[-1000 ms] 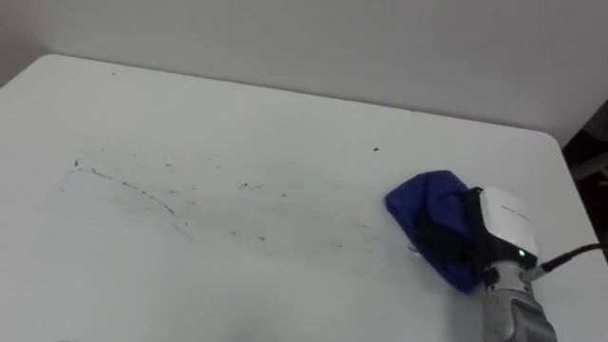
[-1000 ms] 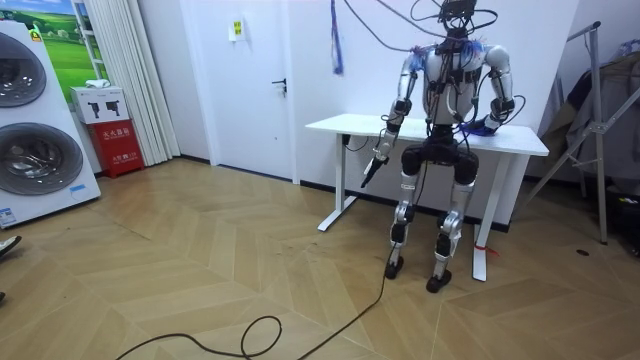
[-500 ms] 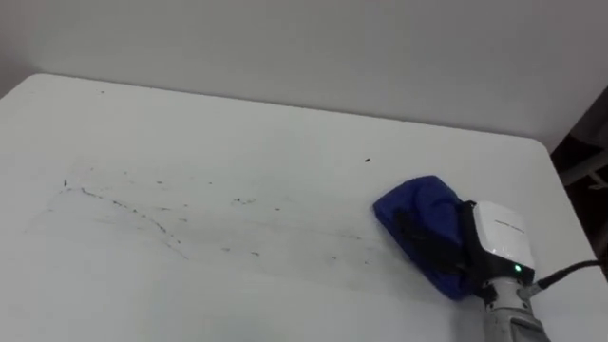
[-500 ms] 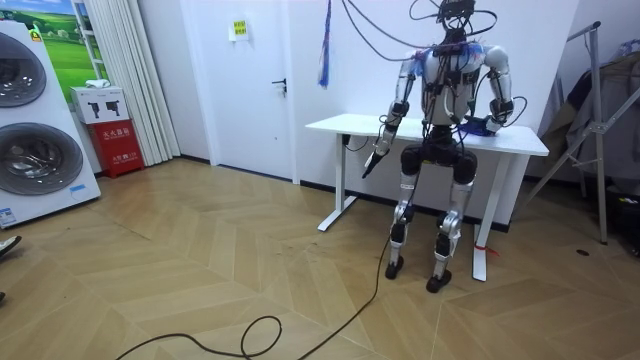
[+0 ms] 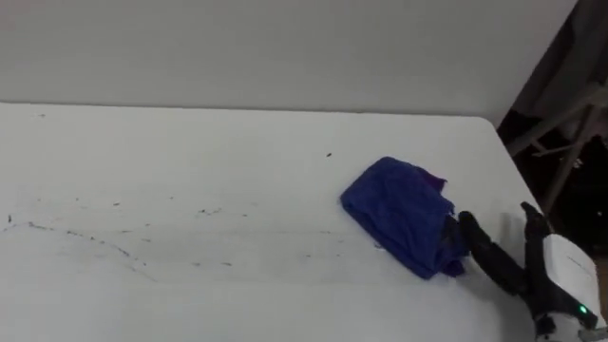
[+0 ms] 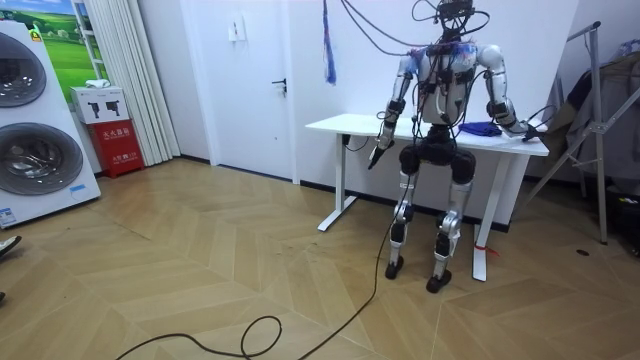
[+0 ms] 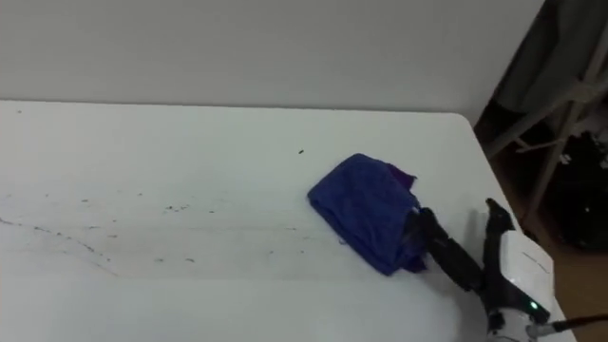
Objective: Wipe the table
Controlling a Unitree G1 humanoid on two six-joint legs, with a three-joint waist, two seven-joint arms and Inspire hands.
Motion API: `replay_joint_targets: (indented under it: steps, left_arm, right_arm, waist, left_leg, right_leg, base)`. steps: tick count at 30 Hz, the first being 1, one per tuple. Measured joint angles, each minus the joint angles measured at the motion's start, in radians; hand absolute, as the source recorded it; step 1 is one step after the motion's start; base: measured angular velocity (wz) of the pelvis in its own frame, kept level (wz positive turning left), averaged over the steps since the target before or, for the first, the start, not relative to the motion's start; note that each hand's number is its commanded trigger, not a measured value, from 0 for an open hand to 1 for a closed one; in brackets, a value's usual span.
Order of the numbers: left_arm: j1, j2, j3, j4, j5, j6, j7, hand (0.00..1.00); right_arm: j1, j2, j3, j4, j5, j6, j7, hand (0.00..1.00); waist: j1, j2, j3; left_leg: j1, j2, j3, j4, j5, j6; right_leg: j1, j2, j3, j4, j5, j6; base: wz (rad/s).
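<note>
Right hand [image 5: 503, 266] of mine is off the blue cloth [image 5: 397, 226] now. A second ago it was closed, gripping the cloth at its right side; now it sits back at 4 o'clock of the cloth, low over the counter [image 5: 190, 142]. It is spread wide, with straight fingers [image 5: 480, 245] reaching toward the cloth's near corner and the thumb standing apart. The fingertips look to be just touching that corner, but I cannot tell whether they press it. They hold nothing.

The cloth lies bunched and uncovered near the counter's right end, about where it was relative to the small dark speck [image 5: 329, 154] at its 11 o'clock. My head has swung right, so most of the shift in the scene is the camera's own.

Off at 9 o'clock of the cloth, the thin dark streaks and crumbs [image 5: 104, 247] run across the counter, well apart from the cloth and unwiped. I judge the wiping far from done: I need to grip the cloth again and sweep it toward 9 o'clock.

My left hand [image 6: 375, 157] hangs idle by the counter's front edge.
</note>
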Motion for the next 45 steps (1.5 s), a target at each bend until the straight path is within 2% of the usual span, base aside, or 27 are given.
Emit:
replay_joint_targets:
  steps: [2,3,5,8,9,13,16,18,22,25,26,28,30,31,33,35,39,44,45]
  left_arm:
    - [-0.018,0.0,0.003,0.027,-0.028,-0.014,-0.001,0.0]
    - [-0.027,0.0,0.009,0.048,-0.043,-0.021,-0.001,0.0]
    - [-0.034,0.0,0.02,0.061,-0.047,-0.022,-0.002,0.0]
    - [-0.028,0.0,0.043,0.061,-0.048,-0.022,-0.006,0.0]
    - [-0.012,0.0,0.058,0.061,-0.048,-0.022,-0.01,0.0]
    - [0.015,0.008,0.098,0.066,-0.084,-0.023,-0.019,0.0]
    - [0.032,0.012,0.112,0.068,-0.085,-0.023,-0.025,0.0]
    - [0.045,0.013,0.134,0.068,-0.083,-0.013,-0.041,0.0]
    - [0.055,0.016,0.146,0.074,-0.082,0.005,-0.046,0.0]
    - [0.057,0.016,0.155,0.1,-0.08,0.017,-0.048,0.0]
    - [0.059,0.016,0.157,0.1,-0.082,0.021,-0.051,0.0]
    - [0.063,0.017,0.157,0.107,-0.082,0.027,-0.052,0.0]
    - [0.062,0.016,0.156,0.106,-0.078,0.038,-0.053,0.0]
    - [0.056,0.015,0.155,0.105,-0.072,0.043,-0.054,0.0]
    - [0.05,0.012,0.155,0.11,-0.04,0.061,-0.058,0.0]
    - [0.043,0.01,0.15,0.113,-0.035,0.061,-0.06,0.0]
    - [0.042,0.007,0.121,0.112,-0.034,0.073,-0.063,0.0]
    - [0.032,0.006,0.093,0.173,-0.021,0.082,-0.06,0.0]
    - [0.021,0.006,0.079,0.18,-0.013,0.089,-0.06,0.0]
  right_arm:
    - [0.001,0.0,-0.029,-0.042,0.029,-0.005,0.006,0.0]
    - [-0.002,-0.001,-0.051,-0.067,0.056,-0.018,0.005,0.0]
    - [-0.005,-0.007,-0.081,-0.095,0.102,-0.027,-0.006,0.0]
    - [-0.014,-0.038,-0.134,-0.106,0.193,-0.031,-0.01,0.0]
    - [-0.027,-0.05,-0.161,-0.106,0.219,-0.031,-0.013,0.0]
    - [-0.044,-0.062,-0.224,-0.087,0.265,-0.031,-0.079,0.0]
    - [-0.043,-0.064,-0.265,0.003,0.315,-0.029,-0.105,0.0]
    - [-0.038,-0.064,-0.293,0.082,0.395,0.0,-0.111,0.0]
    - [-0.006,-0.064,-0.295,0.2,0.468,0.03,-0.107,0.0]
    - [0.026,-0.059,-0.323,0.324,0.538,0.042,-0.091,0.0]
    - [0.038,-0.059,-0.324,0.384,0.586,0.046,-0.085,0.0]
    - [0.043,-0.058,-0.32,0.502,0.647,0.06,-0.066,0.0]
    - [0.054,-0.049,-0.316,0.655,0.702,0.102,-0.019,0.0]
    - [0.061,-0.044,-0.312,0.678,0.711,0.117,-0.006,0.0]
    - [0.099,-0.009,-0.265,0.743,0.719,0.144,0.053,0.0]
    - [0.116,0.018,-0.229,0.792,0.719,0.168,0.108,0.0]
    - [0.109,0.061,-0.135,0.851,0.71,0.235,0.229,0.0]
    - [0.044,0.069,-0.041,0.847,0.553,0.242,0.33,0.0]
    - [0.026,0.069,-0.017,0.834,0.517,0.243,0.35,0.0]
  waist:
    - [-0.013,0.0,0.0006]
    - [-0.018,0.0,0.0052]
    - [-0.019,-0.003,0.0069]
    - [-0.025,-0.011,0.0069]
    - [-0.023,-0.015,0.0094]
    - [-0.043,-0.025,0.0103]
    - [-0.052,-0.038,0.0059]
    - [-0.057,-0.044,0.003]
    - [-0.073,-0.051,0.001]
    - [-0.086,-0.047,0.003]
    - [-0.087,-0.044,-0.0014]
    - [-0.094,-0.042,-0.0009]
    - [-0.095,-0.041,-0.0011]
    - [-0.097,-0.04,-0.0011]
    - [-0.093,-0.033,-0.0003]
    - [-0.098,-0.028,-0.0001]
    - [-0.097,-0.009,-0.0015]
    - [-0.085,0.006,0.0008]
    - [-0.071,0.008,0.0021]
  left_leg:
    - [0.001,0.002,0.019,-0.008,0.0,0.0]
    - [-0.001,0.002,0.026,-0.011,0.0,0.0]
    - [-0.002,0.004,0.037,-0.013,0.0,0.0]
    - [-0.006,0.004,0.049,-0.019,0.0,0.0]
    - [-0.006,0.005,0.063,-0.02,0.0,0.0]
    - [-0.011,0.007,0.067,-0.02,-0.001,0.001]
    - [-0.01,0.007,0.069,-0.022,-0.001,0.001]
    - [-0.008,0.008,0.07,-0.025,-0.001,0.001]
    - [-0.002,0.011,0.072,-0.025,-0.003,0.003]
    - [0.002,0.012,0.072,-0.023,-0.01,0.004]
    - [0.002,0.014,0.071,-0.021,-0.011,0.004]
    - [-0.002,0.015,0.064,-0.007,-0.017,0.004]
    - [0.002,0.014,0.064,-0.006,-0.018,0.004]
    - [0.002,0.014,0.064,-0.006,-0.018,0.004]
    - [0.002,0.014,0.06,-0.004,-0.019,0.004]
    - [0.003,0.015,0.058,-0.001,-0.021,0.004]
    - [0.008,0.012,0.049,0.006,-0.025,0.004]
    - [0.009,0.011,0.046,0.005,-0.026,0.004]
    - [0.009,0.012,0.047,0.005,-0.025,0.004]
  right_leg:
    - [-0.013,0.001,0.014,0.005,0.0,0.0]
    - [-0.022,0.001,0.022,0.013,0.0,0.0]
    - [-0.03,0.002,0.03,0.015,0.0,0.0]
    - [-0.045,0.003,0.04,0.019,0.0,0.001]
    - [-0.053,0.005,0.053,0.024,0.0,0.001]
    - [-0.061,0.006,0.058,0.026,0.0,0.0]
    - [-0.061,0.006,0.056,0.027,0.0,0.0]
    - [-0.061,0.006,0.056,0.028,0.0,0.0]
    - [-0.056,0.008,0.058,0.029,0.0,0.0]
    - [-0.045,0.008,0.053,0.027,-0.001,0.0]
    - [-0.045,0.008,0.058,0.027,-0.002,0.0]
    - [-0.041,0.007,0.057,0.028,-0.004,0.0]
    - [-0.036,0.006,0.056,0.029,-0.009,0.003]
    - [-0.036,0.007,0.057,0.028,-0.009,0.003]
    - [-0.034,0.008,0.057,0.027,-0.009,0.002]
    - [-0.031,0.009,0.056,0.027,-0.009,0.002]
    - [-0.021,0.008,0.048,0.025,-0.009,0.003]
    - [-0.022,0.009,0.046,0.024,-0.009,0.003]
    - [-0.028,0.009,0.051,0.025,-0.009,0.002]
  base:
    - [-0.26]
    - [-0.21]
    - [-0.17]
    - [-0.11]
    - [-0.23]
    - [-0.07]
    - [0.0]
    - [0.0]
    - [0.0]
    - [0.01]
    - [0.0]
    - [0.03]
    - [0.06]
    - [0.0]
    - [0.0]
    - [0.0]
    - [0.02]
    - [0.01]
    - [0.0]
